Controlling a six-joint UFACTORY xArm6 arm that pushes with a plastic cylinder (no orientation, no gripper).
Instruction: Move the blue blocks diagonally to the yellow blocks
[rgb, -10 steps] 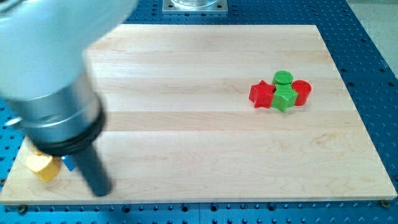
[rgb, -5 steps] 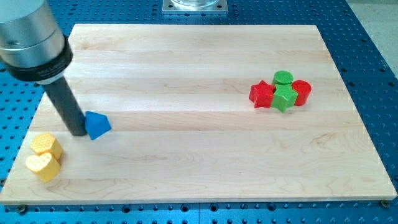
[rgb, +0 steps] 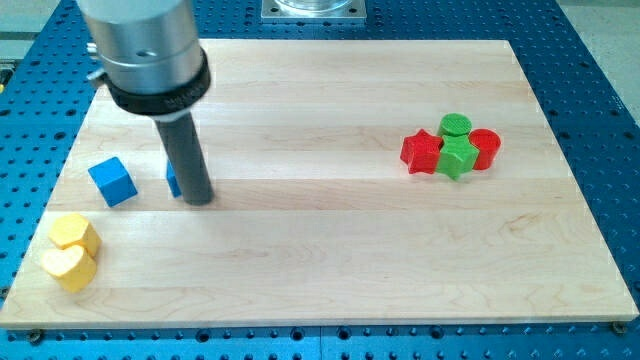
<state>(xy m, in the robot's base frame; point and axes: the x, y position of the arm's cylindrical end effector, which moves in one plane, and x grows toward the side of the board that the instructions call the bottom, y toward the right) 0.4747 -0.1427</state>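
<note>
My tip sits on the worktop, touching a second blue block mostly hidden behind the rod. I have no hand, only the rod. The blue cube lies up-right of the yellow hexagonal block and yellow heart block. I judge the hidden blue one needs nudging toward the yellows next.

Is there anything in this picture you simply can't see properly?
- A second blue block, camera view: only a sliver shows at the left of the rod near my tip, so its shape cannot be told. The blue cube is in full view.
- The arm's upper part: cut off by the view's top edge.
</note>
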